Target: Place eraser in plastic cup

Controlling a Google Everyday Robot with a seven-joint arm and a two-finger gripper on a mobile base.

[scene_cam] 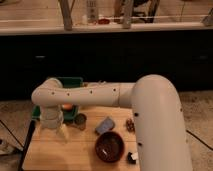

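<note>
The gripper (pixel 62 133) hangs over bare wooden tabletop (pixel 60 152); to its right stand a small dark cup (pixel 80 120), grey eraser block (pixel 104 125) and brown bowl (pixel 109 146).

The gripper (pixel 61 131) hangs over the wooden table's (pixel 65 152) left side — near a small dark cup.

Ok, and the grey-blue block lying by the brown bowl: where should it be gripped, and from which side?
Probably from above, closing across its short width. The grey-blue block lies flat and slanted on the wooden table with one long edge free, while the brown bowl crowds its front. The pincer hangs to its left, beyond the small dark cup.
</note>
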